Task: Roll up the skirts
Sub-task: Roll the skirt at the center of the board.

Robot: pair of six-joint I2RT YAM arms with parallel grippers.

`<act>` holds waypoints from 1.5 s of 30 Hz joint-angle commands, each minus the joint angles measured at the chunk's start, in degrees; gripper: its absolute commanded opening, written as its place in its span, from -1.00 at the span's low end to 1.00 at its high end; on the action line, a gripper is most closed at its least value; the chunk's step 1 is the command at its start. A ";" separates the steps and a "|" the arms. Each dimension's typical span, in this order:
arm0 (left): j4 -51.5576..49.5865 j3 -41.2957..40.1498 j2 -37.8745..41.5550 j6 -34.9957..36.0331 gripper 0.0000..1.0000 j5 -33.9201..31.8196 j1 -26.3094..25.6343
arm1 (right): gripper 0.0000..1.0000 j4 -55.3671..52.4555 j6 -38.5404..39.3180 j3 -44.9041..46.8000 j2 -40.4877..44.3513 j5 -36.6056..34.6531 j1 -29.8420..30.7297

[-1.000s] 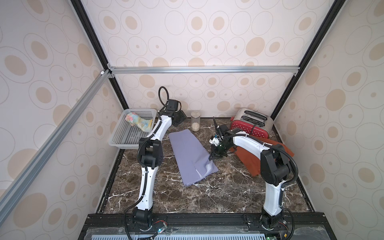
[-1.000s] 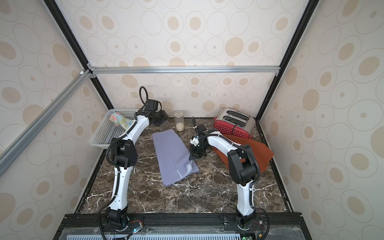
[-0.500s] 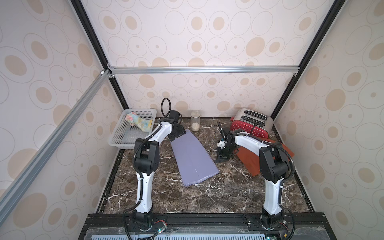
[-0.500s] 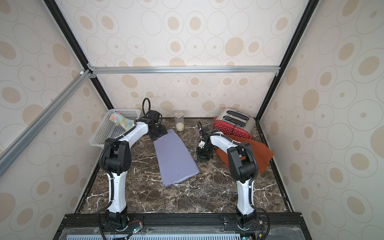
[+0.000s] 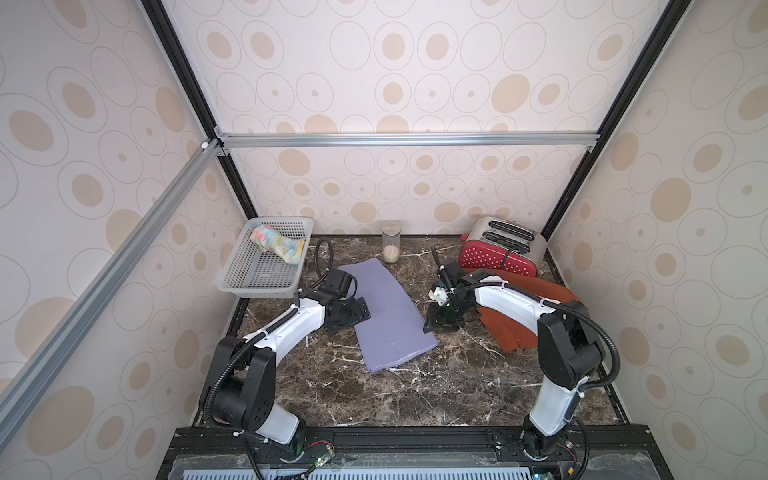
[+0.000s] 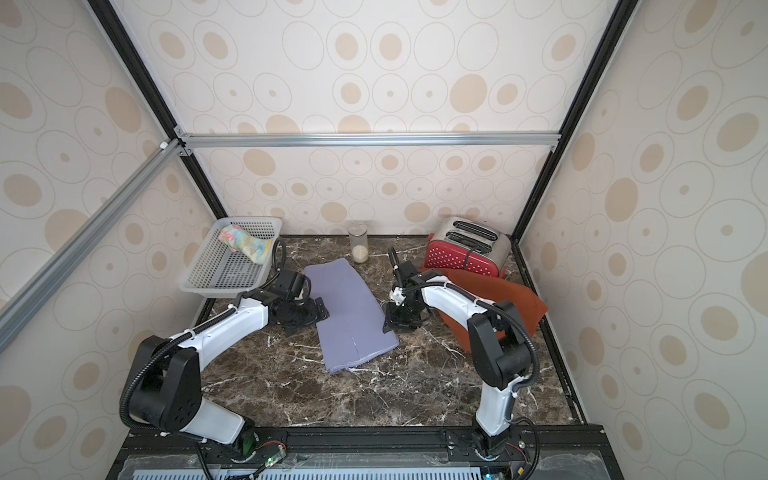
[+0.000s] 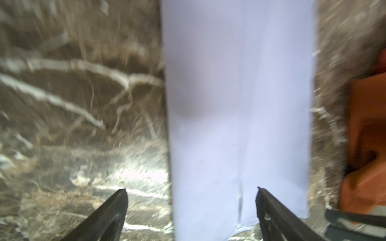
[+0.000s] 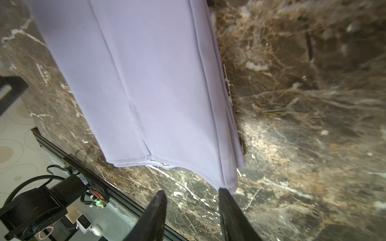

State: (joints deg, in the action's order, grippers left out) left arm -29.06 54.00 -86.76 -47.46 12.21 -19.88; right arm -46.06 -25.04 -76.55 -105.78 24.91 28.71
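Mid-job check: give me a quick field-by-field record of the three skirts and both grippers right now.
purple skirt: folded into a long strip, flat on the table, not rolled
orange skirt: spread out beside the toaster, not rolled
floral skirt: bundled up in the basket
left gripper: fingers apart, nothing held, at one long edge of the purple skirt
right gripper: fingers apart, nothing held, at the opposite long edge
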 commanded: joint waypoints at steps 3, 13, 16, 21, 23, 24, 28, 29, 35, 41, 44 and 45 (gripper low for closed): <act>11.55 -7.41 1.74 -5.15 0.90 6.86 -0.12 | -0.17 -6.97 0.84 -7.94 -7.80 -3.02 0.20; 23.90 -19.67 4.70 -15.51 0.86 13.75 -1.59 | -0.88 -5.75 3.78 -14.72 -11.17 -1.99 0.42; 24.06 -20.85 5.17 -16.19 0.83 14.90 -2.00 | -0.91 -4.21 4.91 -16.82 -10.75 -2.54 0.47; 20.48 -20.88 5.36 -15.47 0.69 17.50 -2.37 | -0.91 -8.70 6.71 -22.06 -17.06 -2.37 -0.37; 18.06 -21.54 7.03 -14.81 0.62 16.15 -2.60 | -0.90 -9.41 6.40 -22.19 -18.45 -2.23 -1.18; 17.45 -22.06 8.05 -14.98 0.60 15.48 -2.72 | -0.89 -9.48 6.28 -22.21 -19.13 -1.14 -1.45; 18.01 -22.82 9.25 -16.39 0.59 15.93 -3.14 | -0.86 -12.26 5.22 -22.03 -20.45 -1.52 -2.02; 18.71 -22.80 8.95 -16.80 0.59 16.63 -3.38 | -0.85 -12.67 4.92 -21.34 -20.10 -1.93 -2.22; 24.96 -24.05 6.45 -20.35 0.55 18.72 -5.36 | -0.69 -12.57 3.10 -17.81 -18.37 -4.54 -3.05; 27.75 -24.84 6.09 -21.52 0.01 16.75 -5.52 | -0.34 -9.11 1.81 -14.19 -15.55 -4.49 -3.48; 26.67 -24.39 5.49 -21.03 -0.23 15.30 -5.52 | -0.33 -6.33 2.72 -12.21 -13.55 -2.57 -3.98; 26.14 -24.08 5.21 -20.69 -0.30 14.95 -5.52 | -0.29 -5.29 3.37 -11.57 -12.13 -2.94 -3.95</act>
State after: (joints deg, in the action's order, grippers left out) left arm -2.15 29.54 -80.55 -68.03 29.45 -25.02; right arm -53.25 -22.87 -89.80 -121.64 21.78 25.26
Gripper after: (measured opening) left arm 0.363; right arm 0.359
